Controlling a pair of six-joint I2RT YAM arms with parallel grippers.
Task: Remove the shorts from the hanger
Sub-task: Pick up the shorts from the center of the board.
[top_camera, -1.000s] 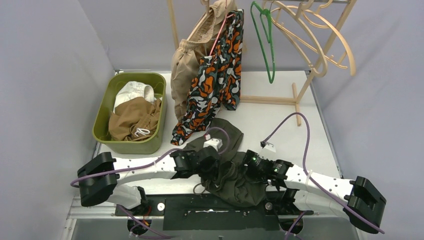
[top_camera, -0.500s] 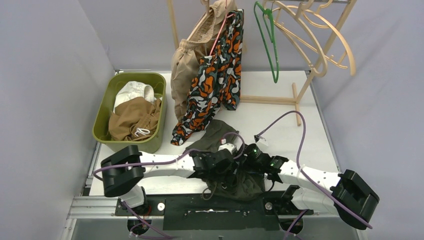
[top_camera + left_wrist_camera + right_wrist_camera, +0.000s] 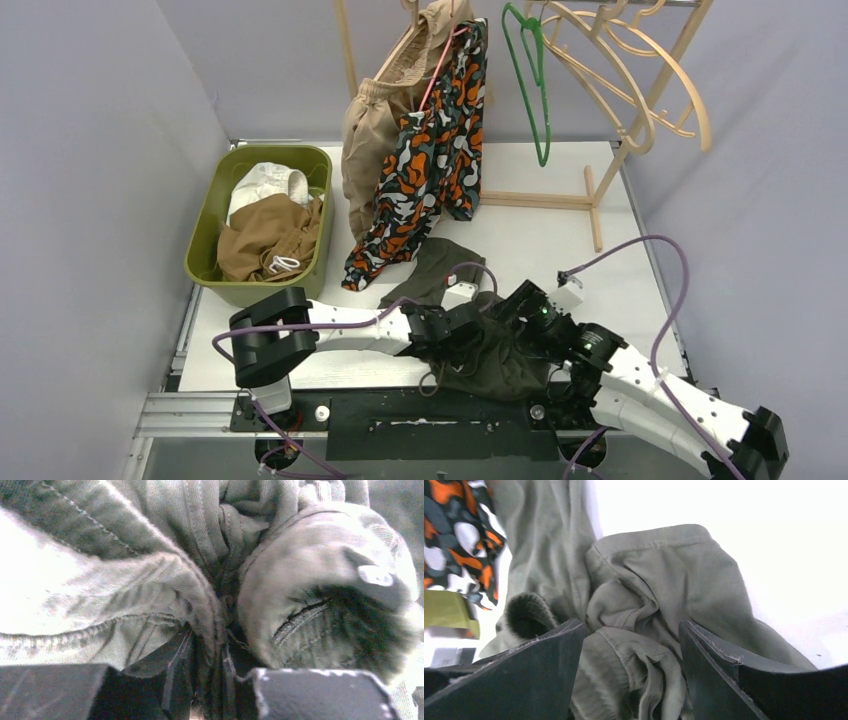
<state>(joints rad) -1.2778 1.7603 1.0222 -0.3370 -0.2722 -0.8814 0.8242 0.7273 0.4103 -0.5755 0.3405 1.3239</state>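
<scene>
Left jaws clamp a fold of the olive shorts point(image 3: 125, 580) — right jaws gape, straddling them.

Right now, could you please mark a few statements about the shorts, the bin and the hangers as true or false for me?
1. The dark olive cloth shorts lie on the white table, off any hanger. True.
2. The olive-green plastic bin is empty. False: it holds white shorts and brown shorts.
3. The orange-black-grey camouflage shorts hang at the wooden rack. True.
4. The green wire hanger carries the beige shorts. False: it hangs bare, and the beige pair hangs beside the camouflage pair.
5. The left gripper pinches a fold of the olive cloth. True.
</scene>
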